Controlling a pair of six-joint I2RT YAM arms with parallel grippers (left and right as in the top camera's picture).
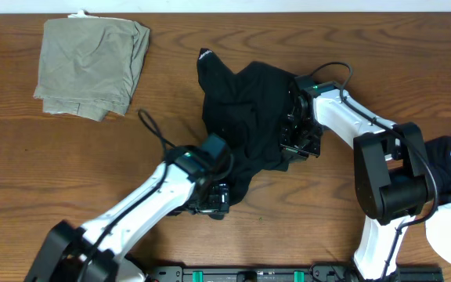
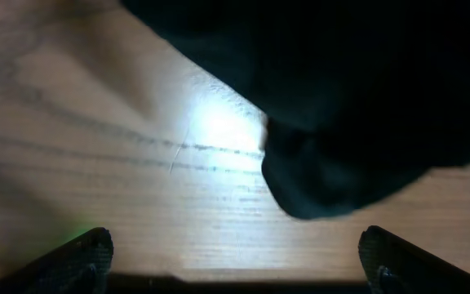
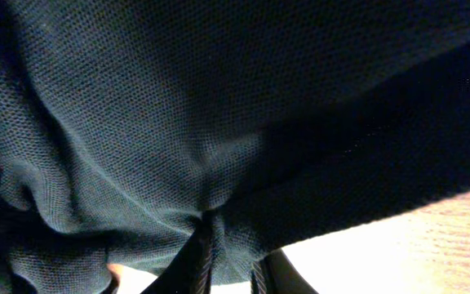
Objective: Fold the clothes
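Black mesh fabric, the black garment [image 1: 245,110], lies crumpled in a heap near the middle of the table [image 1: 69,172]. Its bulk sits toward the far side and a narrower tail trails down toward the near edge, so the long axis runs roughly far to near, leaning slightly left at the top.

The right gripper [image 1: 290,139] is pressed against the heap's right edge. In the right wrist view its jaws are drawn narrow with a pinch of the cloth gathered between them, the folds radiating up from that point.

The left gripper [image 1: 212,202] sits at the tail end, low over the wood. In its own view the fingers [image 2: 84,255] stand spread wide with nothing between them, and a rounded lobe of the fabric lies just ahead and a little to the right, apart from both tips. As I judge it, the coming move turns on that gap: the left arm is the nearer one to the tail, and it would have to go forward and slightly right to take it while the right holds the opposite edge.

Further out, an olive garment [image 1: 92,66] lies folded at the far left, and another dark garment [image 1: 449,153] with white on it lies at the right edge.
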